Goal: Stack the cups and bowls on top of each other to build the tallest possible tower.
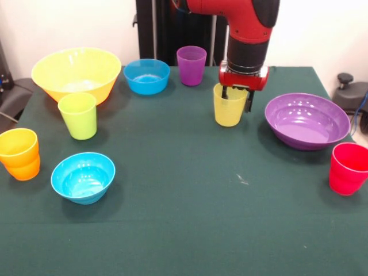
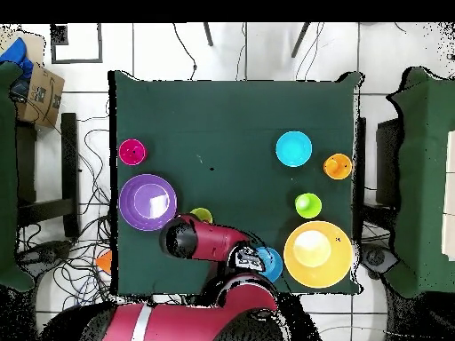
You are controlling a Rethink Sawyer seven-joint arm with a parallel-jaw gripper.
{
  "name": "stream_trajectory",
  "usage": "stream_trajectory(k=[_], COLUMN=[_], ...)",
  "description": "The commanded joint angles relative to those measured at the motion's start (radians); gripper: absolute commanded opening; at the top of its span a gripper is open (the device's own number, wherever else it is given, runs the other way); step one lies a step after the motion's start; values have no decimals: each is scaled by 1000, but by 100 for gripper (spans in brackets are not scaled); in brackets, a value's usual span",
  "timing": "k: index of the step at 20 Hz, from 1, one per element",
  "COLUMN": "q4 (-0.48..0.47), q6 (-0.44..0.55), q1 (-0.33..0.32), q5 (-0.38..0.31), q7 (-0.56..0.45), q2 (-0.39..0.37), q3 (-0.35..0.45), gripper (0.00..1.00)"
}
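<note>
1. Step in hand: the gripper (image 1: 234,96) stands at the yellow cup (image 1: 229,105), apparently taking it as a first piece. No tower exists yet; every cup and bowl sits singly on the table (image 1: 184,230), except perhaps the orange cup (image 1: 20,153), which looks like two nested.

2. Pincer state: one dark finger shows inside the cup's mouth and another just outside its wall, so the jaws straddle the rim. They are wide open, not pressed onto it.

3. Position of the yellow cup: upright, toward the table's far edge in the front view, between the purple cup (image 1: 191,65) and the wide purple bowl (image 1: 307,121), apart from both. From overhead it (image 2: 202,215) shows just beside the purple bowl (image 2: 147,202), partly under the arm.

4. Next move, as a judgement: a firm pinch on the rim, a straight lift, then carriage to a base piece. The cup is light and glossy, so it may slip or tilt in a wall grip.

5. Candidate pieces: a blue bowl (image 1: 146,76) by the far edge, a second blue bowl (image 1: 83,176) nearer the front edge, the large yellow bowl (image 1: 76,74) at the far left corner, the lime green cup (image 1: 78,115), and the red cup (image 1: 348,168) at the right edge.

6. Arm pose: the red arm (image 1: 248,23) descends vertically, wrist straight down over the cup.
</note>
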Motion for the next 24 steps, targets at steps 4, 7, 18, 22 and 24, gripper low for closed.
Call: stream_trajectory(k=[4, 7, 18, 22, 24], q4=[-35, -38, -50, -51, -53], q6=[-74, -60, -61, -60, -62], q1=[-8, -4, 19, 28, 28], q5=[-34, -28, -29, -18, -17], q7=[131, 128, 123, 133, 134], q2=[64, 54, 47, 48, 48], q3=[84, 80, 62, 59, 59], gripper=[100, 100, 100, 100, 100])
